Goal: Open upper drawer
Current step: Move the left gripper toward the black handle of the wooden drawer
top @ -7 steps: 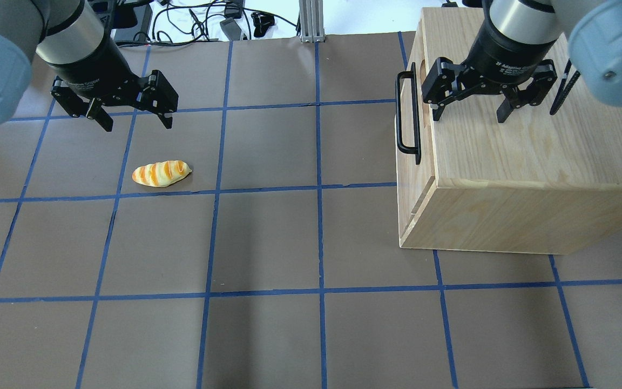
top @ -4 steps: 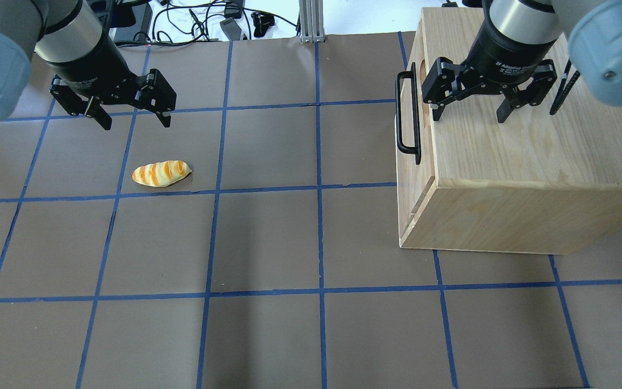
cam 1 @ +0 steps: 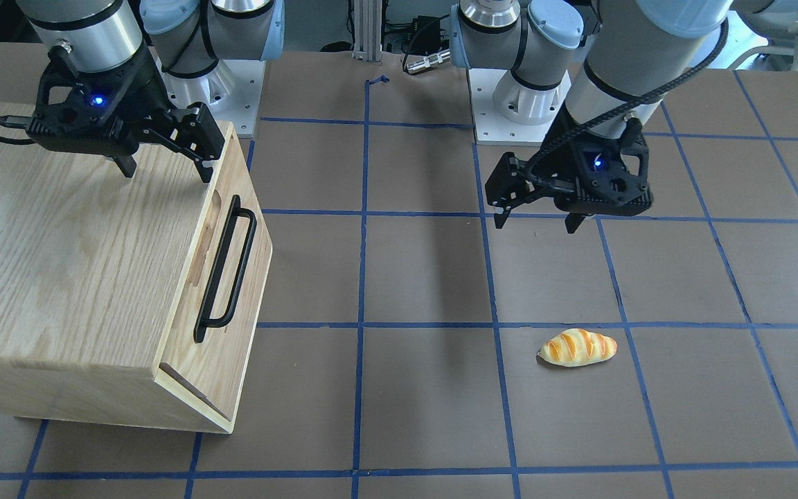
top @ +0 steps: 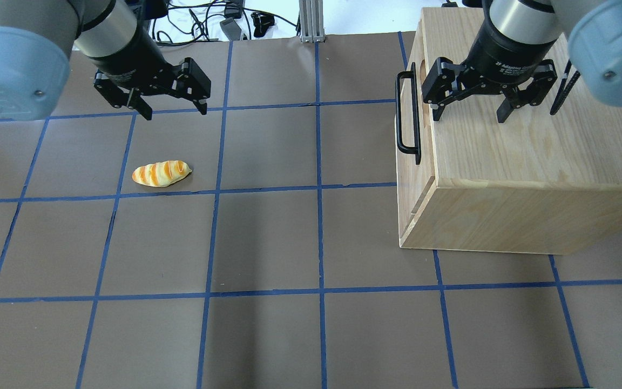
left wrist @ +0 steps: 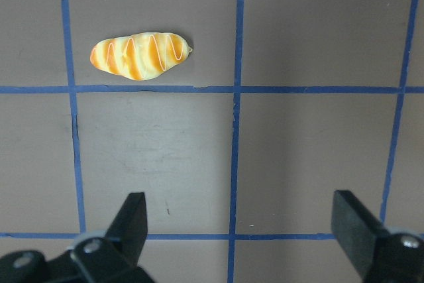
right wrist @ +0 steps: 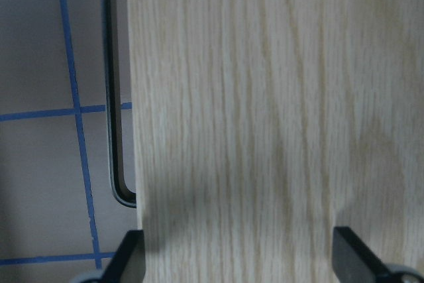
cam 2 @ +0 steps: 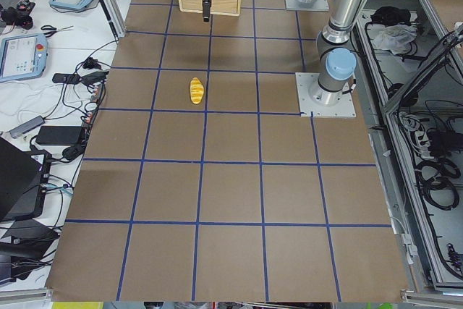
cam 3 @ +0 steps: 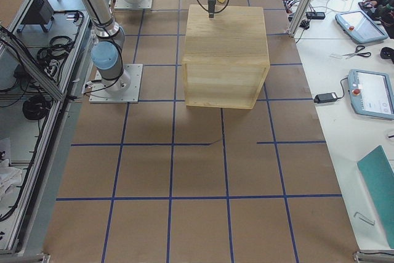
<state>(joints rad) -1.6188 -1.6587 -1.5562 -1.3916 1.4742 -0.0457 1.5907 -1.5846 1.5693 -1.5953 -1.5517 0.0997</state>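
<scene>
My right gripper (top: pixel 469 116), jaws apart, hovers over the cabinet (top: pixel 532 151) near its top front edge. I risk hitting wood and missing the handle (top: pixel 408 116) of the upper drawer (cam 1: pixel 208 267).

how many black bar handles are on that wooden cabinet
1. The black bar handle sits on the upper drawer front, on the cabinet face toward the middle of the table. Some cabinet sides are hidden, so more could exist.

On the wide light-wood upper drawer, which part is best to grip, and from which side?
Probably best to grip the long black metal bar handle of the upper drawer near its middle, coming from the front. The bar stands off the panel below an oval recess, which leaves room for one finger behind it.
</scene>
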